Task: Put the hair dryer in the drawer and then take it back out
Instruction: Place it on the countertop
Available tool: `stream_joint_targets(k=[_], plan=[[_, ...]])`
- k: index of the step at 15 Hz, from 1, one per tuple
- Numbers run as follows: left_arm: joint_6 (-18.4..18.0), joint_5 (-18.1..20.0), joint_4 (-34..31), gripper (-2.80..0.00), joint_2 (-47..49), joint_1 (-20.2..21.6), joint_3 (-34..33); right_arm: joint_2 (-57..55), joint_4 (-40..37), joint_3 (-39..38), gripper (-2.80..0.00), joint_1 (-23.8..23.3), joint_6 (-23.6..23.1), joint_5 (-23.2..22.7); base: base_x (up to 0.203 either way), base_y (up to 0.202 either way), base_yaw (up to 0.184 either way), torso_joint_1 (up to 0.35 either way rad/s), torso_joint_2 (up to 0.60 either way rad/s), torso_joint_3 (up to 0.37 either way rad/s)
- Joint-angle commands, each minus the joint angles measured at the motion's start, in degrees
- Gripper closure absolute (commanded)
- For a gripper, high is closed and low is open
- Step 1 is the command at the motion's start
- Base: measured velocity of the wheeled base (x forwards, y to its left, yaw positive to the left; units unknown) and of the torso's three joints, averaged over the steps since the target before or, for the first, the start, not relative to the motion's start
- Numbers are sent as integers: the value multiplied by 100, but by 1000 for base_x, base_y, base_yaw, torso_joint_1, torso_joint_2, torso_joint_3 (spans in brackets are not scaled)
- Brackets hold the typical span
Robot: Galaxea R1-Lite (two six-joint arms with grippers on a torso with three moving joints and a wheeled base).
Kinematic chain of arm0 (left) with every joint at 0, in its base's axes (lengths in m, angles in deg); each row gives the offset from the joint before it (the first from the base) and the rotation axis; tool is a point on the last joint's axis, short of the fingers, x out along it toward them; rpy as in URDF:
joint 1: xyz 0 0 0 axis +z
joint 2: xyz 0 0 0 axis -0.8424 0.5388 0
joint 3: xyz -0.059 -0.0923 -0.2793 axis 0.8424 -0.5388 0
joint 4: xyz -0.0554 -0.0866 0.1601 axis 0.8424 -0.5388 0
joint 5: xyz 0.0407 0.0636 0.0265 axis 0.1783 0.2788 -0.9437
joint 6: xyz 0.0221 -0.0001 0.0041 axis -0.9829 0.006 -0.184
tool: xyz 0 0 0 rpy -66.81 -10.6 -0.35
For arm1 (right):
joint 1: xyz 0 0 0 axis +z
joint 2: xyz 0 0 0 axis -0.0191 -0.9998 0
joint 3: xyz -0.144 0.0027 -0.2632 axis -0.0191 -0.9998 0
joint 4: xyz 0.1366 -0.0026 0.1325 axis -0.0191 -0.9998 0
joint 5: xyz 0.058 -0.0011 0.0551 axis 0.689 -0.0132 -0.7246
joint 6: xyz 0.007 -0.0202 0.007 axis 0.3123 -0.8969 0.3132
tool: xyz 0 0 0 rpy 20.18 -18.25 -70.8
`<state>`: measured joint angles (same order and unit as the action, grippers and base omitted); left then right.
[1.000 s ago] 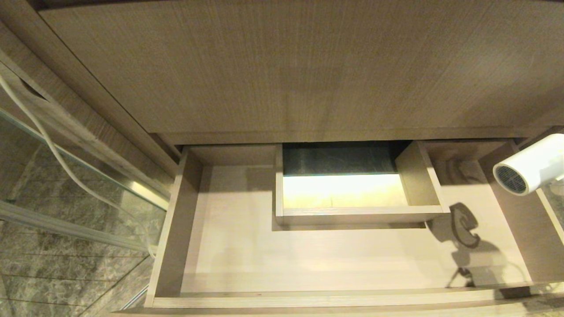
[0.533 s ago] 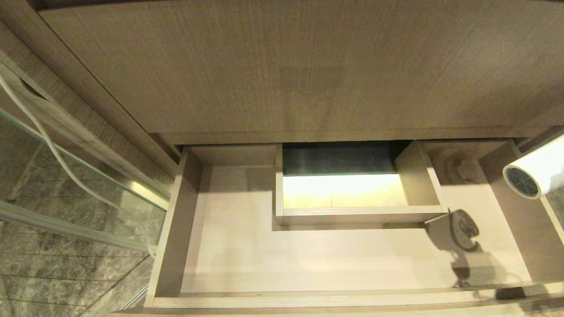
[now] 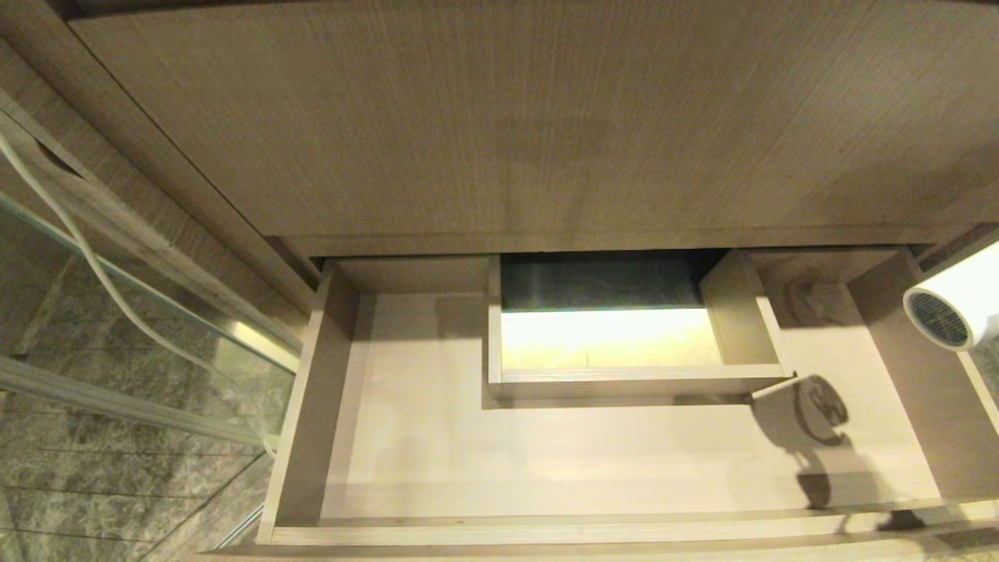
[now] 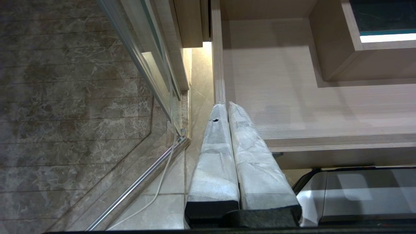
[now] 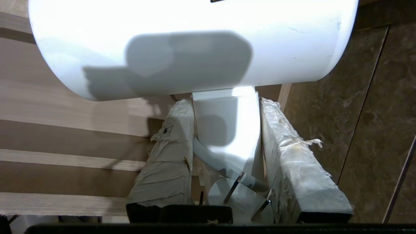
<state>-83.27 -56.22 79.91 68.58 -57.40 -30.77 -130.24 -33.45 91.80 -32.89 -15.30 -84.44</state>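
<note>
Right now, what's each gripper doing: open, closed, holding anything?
Left gripper: closed, empty, parked beside the drawer.
Right gripper: closed on the hair dryer handle.

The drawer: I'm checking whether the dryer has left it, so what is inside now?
The drawer holds only its boxed cutout and shadows; the hair dryer hangs above its right edge.

right gripper (image 5: 227,107): fingers (image 5: 169,156) wrapped in pale tape, clamped either side of the handle | hair dryer (image 5: 195,42): white barrel crosswise above the fingers, grey cord beside the handle | drawer (image 5: 48,143): beige wood boards beneath | floor (image 5: 373,113): brown marbled tile beside it
</note>
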Motion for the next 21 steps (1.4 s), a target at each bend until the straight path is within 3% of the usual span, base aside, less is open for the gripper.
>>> stream_joint_targets(k=[1,11,21], plan=[[3,0,2,0,0,0,0,89,20,-62,0,-3,-21,-15,0,0,0,154,-225,-32],[1,0,2,0,0,0,-2,302,37,-212,0,-8,-21,-15,0,0,0,184,-463,-203],[-6,0,2,0,0,0,0,389,37,-221,0,-11,-21,-15,0,0,0,344,-516,-244]])
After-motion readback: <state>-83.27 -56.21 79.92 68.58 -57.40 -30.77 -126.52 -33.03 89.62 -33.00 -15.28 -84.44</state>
